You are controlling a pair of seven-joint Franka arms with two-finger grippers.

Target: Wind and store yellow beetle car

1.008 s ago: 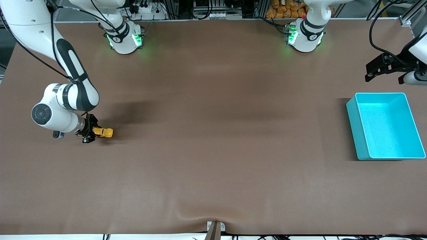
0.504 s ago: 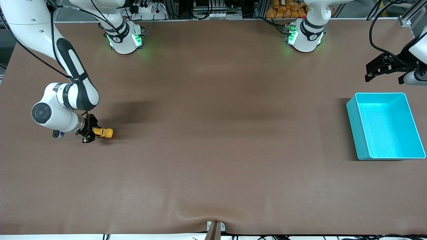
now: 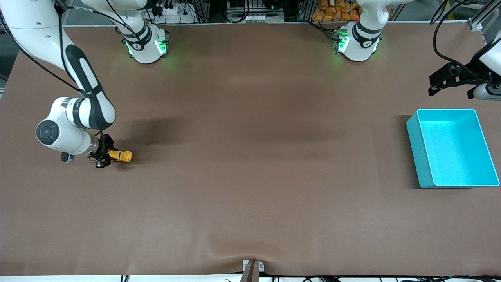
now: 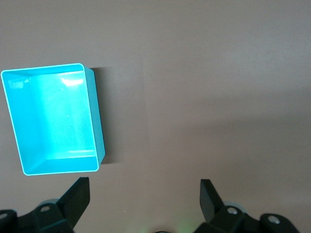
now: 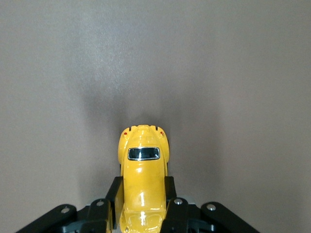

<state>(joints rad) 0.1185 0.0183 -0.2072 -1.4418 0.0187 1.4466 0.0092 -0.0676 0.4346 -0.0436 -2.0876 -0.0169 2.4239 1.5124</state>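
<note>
We have the right gripper (image 3: 105, 157) clamped on the yellow beetle car (image 3: 121, 156), fingers pressing both flanks of its body, low at the table (image 3: 250, 156) toward the right arm's end, well apart from the teal bin (image 3: 415, 135). To wind it well, we judge we should keep the wheels pressed down, pull straight along the car's length, and keep the squeeze even so it cannot twist. The left gripper (image 3: 450, 80) waits, fingers apart, up in the air near the bin. Nothing lies between car and bin
</note>
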